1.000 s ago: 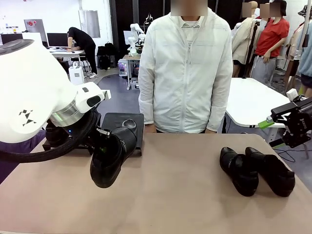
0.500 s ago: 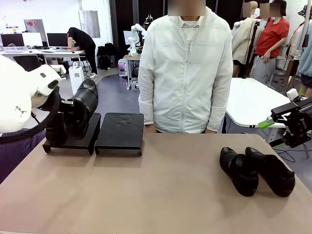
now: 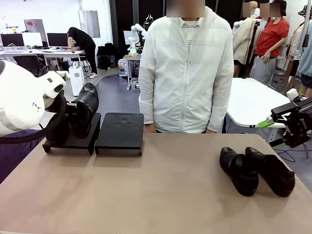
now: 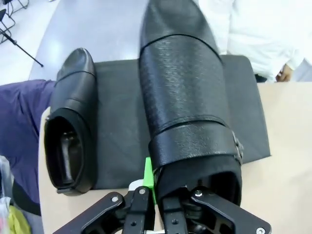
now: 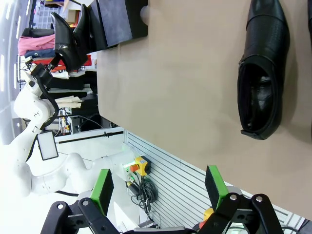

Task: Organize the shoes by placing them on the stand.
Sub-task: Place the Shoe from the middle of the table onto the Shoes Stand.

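4 black leather dress shoes are in play; 1 lies on its sole on the left tray [image 3: 73, 140] of the stand, seen in the left wrist view as the resting shoe [image 4: 73, 126], toe pointing away from the robot; 1, the held shoe [image 4: 185, 97], hangs just above the same tray beside it; 2 more, the inner shoe [image 3: 239, 171] and the outer shoe [image 3: 273, 170], sit side by side on the table [image 3: 156, 200] near its right edge.

Both trays stand at the table's far left corner, and the right tray [image 3: 120, 130] is bare.

The left gripper [image 4: 158, 192] is clamped on the held shoe's heel collar; the right gripper [image 5: 158, 187] waits past the table's right edge with its green pads spread wide and nothing between them.

By my reading the step in hand is setting down shoe 2 of the first pair, so roughly half the task remains. The next move calls for lowering the held shoe flat onto the bare strip of the left tray, parallel to the resting shoe without knocking it, then releasing; the tray slopes, so the sole should seat fully before letting go.

A person [image 3: 185, 73] in a white jacket stands at the far edge.

No brand, label or legible writing shows on the shoes or the stand; background signs are too small to read.
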### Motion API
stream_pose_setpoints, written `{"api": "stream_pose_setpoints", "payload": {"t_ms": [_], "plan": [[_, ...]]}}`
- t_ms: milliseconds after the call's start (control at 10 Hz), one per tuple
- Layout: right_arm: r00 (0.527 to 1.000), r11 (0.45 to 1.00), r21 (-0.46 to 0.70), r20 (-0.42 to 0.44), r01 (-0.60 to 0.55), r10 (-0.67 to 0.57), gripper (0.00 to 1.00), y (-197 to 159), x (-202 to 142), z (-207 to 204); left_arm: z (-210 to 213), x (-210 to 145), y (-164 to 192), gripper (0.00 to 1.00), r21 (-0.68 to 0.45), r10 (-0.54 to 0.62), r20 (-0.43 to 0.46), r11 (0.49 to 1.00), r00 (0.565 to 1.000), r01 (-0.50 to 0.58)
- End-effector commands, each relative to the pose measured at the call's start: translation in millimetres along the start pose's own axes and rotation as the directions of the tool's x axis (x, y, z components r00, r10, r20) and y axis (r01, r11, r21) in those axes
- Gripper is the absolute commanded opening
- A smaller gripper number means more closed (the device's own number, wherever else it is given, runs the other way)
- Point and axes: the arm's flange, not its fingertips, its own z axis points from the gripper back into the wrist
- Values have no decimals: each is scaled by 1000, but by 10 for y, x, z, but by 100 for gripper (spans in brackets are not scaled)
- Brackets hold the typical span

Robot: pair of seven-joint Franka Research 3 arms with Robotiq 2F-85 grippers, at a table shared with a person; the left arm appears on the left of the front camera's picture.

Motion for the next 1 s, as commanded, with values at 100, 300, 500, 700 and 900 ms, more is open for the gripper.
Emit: {"api": "stream_pose_setpoints", "payload": {"t_ms": [100,300,500,700,900], "plan": [[1000,1000,5,-5,-9,9,100,19,26,35,0,0,0,0,0,0,0,1000,1000,0],[1000,1000,5,-5,-9,9,100,19,26,35,-370,354,330,0,83,67,-101,995,993,-59],[1000,1000,5,-5,-9,9,100,19,26,35,-664,490,489,0,25,75,-104,997,992,-73],[1000,1000,5,-5,-9,9,100,19,26,35,-878,540,618,0,84,107,-108,992,988,-98],[1000,1000,5,-5,-9,9,100,19,26,35,-1014,490,687,0,127,97,-138,989,986,-80]]}}
